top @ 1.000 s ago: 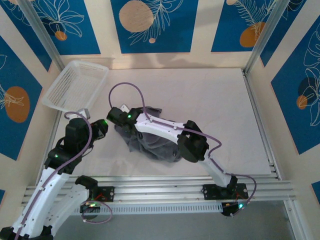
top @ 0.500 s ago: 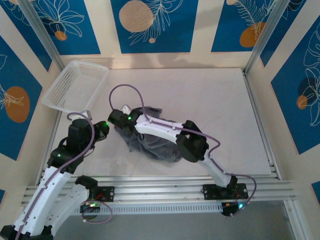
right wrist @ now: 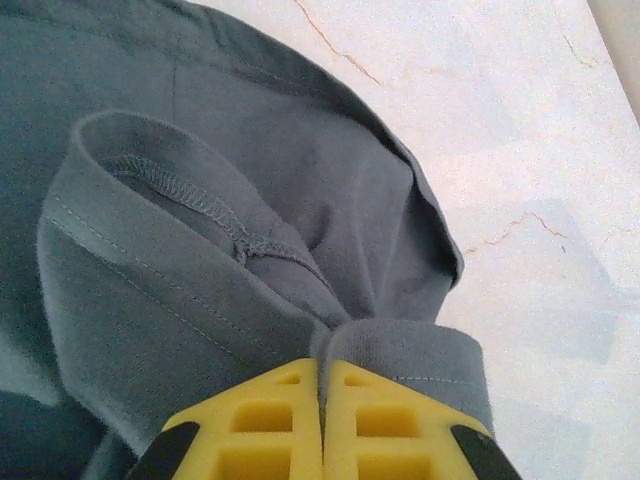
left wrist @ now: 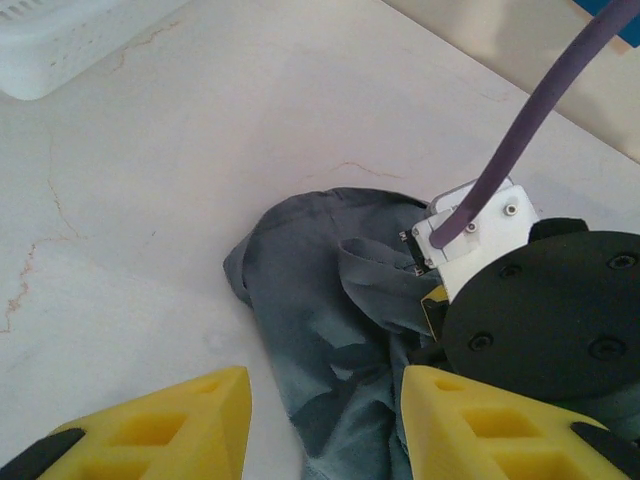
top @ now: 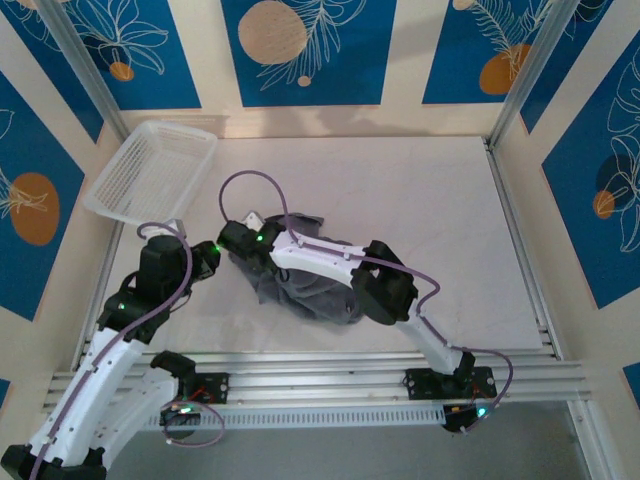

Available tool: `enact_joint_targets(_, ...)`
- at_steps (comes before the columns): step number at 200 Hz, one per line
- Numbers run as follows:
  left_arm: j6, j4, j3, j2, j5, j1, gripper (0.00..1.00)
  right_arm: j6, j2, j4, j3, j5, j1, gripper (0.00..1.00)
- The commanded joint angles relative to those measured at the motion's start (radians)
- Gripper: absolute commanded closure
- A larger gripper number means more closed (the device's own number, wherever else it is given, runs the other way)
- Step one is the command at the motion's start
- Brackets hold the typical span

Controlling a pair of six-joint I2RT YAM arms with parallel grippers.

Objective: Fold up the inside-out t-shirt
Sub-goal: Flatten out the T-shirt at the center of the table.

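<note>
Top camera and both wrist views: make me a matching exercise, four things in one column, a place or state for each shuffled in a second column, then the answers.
Column one
1. t-shirt
2. basket
3. left end effector
4. right end effector

Column two
A. shut on a fold of the t-shirt
B. at the far left corner of the table
C. open, holding nothing
D. crumpled in a heap, not yet folded

Pairs: 1-D, 2-B, 3-C, 4-A
</note>
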Motion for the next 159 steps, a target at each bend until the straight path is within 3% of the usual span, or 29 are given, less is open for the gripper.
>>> enact_joint_targets(1, 0.003, 0.0, 0.001, 0.034, 0.012, 0.009, 0.56, 0.026, -0.156, 0.046, -0.06, 0.024, -0.01, 1.0)
enact_joint_targets(18, 0.044, -0.037, 0.026, 0.108, 0.006, 0.01, 0.55, 0.031, -0.361, 0.156, -0.199, -0.058, -0.035, 1.0)
enact_joint_targets(46, 0.094, -0.016, 0.041, 0.277, 0.038, 0.013, 0.54, 0.043, -0.766, 0.37, -0.479, -0.309, -0.133, 1.0)
enact_joint_targets(58, 0.115, 0.017, 0.047, 0.362, 0.061, 0.013, 0.54, 0.063, -0.934, 0.46, -0.593, -0.48, -0.199, 1.0)
enact_joint_targets(72, 0.145, 0.055, 0.071, 0.469, 0.092, 0.015, 0.55, 0.12, -1.111, 0.589, -0.739, -0.763, -0.312, 1.0)
enact_joint_targets(88, 0.172, 0.089, 0.116, 0.605, 0.11, 0.015, 0.53, 0.202, -1.235, 0.665, -0.843, -0.945, -0.426, 1.0)
enact_joint_targets(114, 0.208, 0.123, 0.206, 0.829, 0.093, 0.015, 0.48, 0.235, -1.319, 0.661, -0.902, -1.017, -0.488, 1.0)
enact_joint_targets(143, 0.283, 0.125, 0.268, 0.962, -0.166, 0.016, 0.44, 0.235, -1.329, 0.639, -0.913, -1.045, -0.502, 1.0)
enact_joint_targets(159, 0.309, 0.169, 0.307, 1.016, -0.141, 0.029, 0.44, 0.228, -1.324, 0.64, -0.914, -1.052, -0.513, 1.0)
